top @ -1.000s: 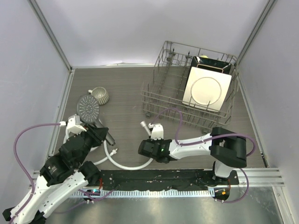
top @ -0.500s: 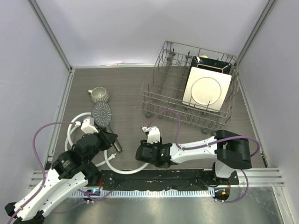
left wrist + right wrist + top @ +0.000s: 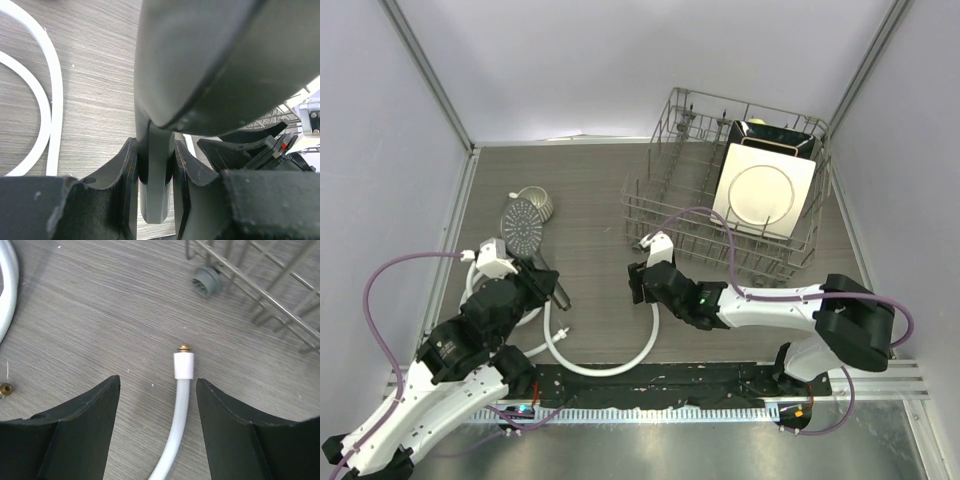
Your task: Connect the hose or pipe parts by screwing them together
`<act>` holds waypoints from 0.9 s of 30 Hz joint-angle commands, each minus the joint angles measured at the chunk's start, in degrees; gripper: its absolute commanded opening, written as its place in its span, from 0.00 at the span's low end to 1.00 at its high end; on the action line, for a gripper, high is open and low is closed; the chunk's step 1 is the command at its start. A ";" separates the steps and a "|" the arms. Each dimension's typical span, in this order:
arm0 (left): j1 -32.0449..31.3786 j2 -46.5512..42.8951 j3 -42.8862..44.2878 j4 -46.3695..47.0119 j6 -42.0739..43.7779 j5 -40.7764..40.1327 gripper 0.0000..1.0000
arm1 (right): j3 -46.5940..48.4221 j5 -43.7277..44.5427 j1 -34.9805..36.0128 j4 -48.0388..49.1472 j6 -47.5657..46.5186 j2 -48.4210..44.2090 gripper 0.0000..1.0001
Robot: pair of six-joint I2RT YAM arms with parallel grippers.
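Note:
The grey shower head [image 3: 523,222] points its perforated face up at the left. My left gripper [image 3: 542,283] is shut on its straight handle [image 3: 156,200], whose end pokes out below the jaws [image 3: 155,150]. The white hose [image 3: 610,366] curves across the near part of the table. One end of it, a white ferrule with a brass tip [image 3: 183,364], lies flat on the wood. My right gripper [image 3: 159,384] stands open astride that end, its jaws clear of the hose on both sides. In the top view this gripper [image 3: 642,280] covers the hose end.
A ribbed grey cup [image 3: 537,204] stands just behind the shower head. A wire dish rack [image 3: 650,200] with a white plate [image 3: 763,195] fills the back right; its grey wheel [image 3: 206,281] is just beyond the hose end. More hose loops [image 3: 50,100] lie beside my left gripper.
My right gripper has opened and let go of the hose end, and has moved away from me toward the rack. The left arm swung the shower head right, then back left.

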 commanded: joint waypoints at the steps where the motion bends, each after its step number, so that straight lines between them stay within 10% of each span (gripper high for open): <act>1: 0.00 -0.18 2.92 2.73 2.64 -4.60 0.00 | -0.23 -3.55 -0.57 8.85 -8.08 2.31 0.67; 27: 0.00 -3.08 1.95 1.85 0.71 -1.44 0.00 | -4.80 -1.79 -3.65 19.40 -6.94 12.60 0.51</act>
